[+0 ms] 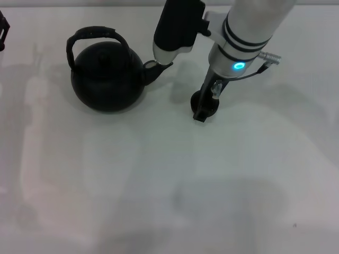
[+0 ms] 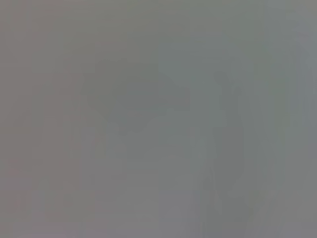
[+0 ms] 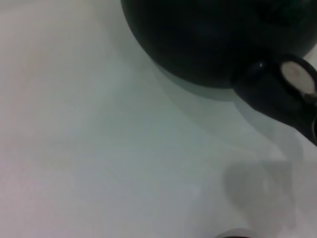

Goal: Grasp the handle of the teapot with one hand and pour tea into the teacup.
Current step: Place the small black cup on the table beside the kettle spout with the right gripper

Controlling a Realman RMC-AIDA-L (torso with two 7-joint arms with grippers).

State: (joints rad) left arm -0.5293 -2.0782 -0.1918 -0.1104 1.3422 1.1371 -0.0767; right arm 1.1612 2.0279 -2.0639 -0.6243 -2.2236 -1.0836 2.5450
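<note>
The right gripper [image 1: 204, 108], fingers unreadable, hangs over the small squat black teacup [image 1: 207, 103] beside the round matte black teapot [image 1: 107, 79], and should approach its arched handle [image 1: 95, 36] squarely from above.

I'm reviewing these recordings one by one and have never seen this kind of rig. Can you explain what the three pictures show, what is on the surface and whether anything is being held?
It is a two-armed robot. The head view looks down from its head onto a white table. A black teapot with an arched handle stands there, untouched. The right arm reaches down beside the spout, its right gripper low over the small black teacup, which it mostly hides; I cannot tell whether it grips it. The left gripper barely shows at the edge of the view, idle. The right wrist view, from that arm's own camera, shows the teapot's belly and spout close up. The left wrist view shows only blank grey.
</note>
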